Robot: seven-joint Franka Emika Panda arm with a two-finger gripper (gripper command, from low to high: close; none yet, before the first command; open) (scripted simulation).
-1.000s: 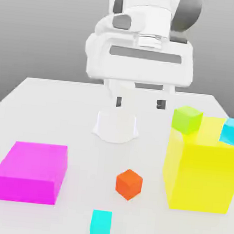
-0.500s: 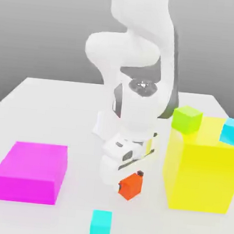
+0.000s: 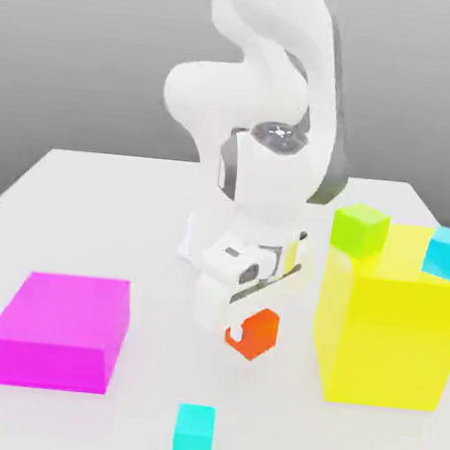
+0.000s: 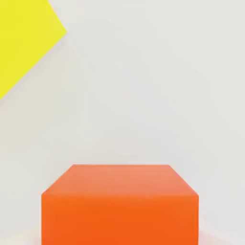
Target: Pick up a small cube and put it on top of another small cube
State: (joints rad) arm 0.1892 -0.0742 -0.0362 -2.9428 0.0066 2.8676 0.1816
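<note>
On a white table, from the exterior view's left to its right: a large magenta block at about eight o'clock, the small turquoise cube near the front edge at six o'clock, and the Panda's gripper low at the centre, down over the small orange-red cube. Whether the fingers are spread or closed on it cannot be told. The hand view shows the orange-red cube close beneath the camera. A tall yellow block at three o'clock carries a lime-green cube and a sky-cyan cube. From the hand, the turquoise cube lies toward seven o'clock, nearer the front edge: likely the carry's direction.
</note>
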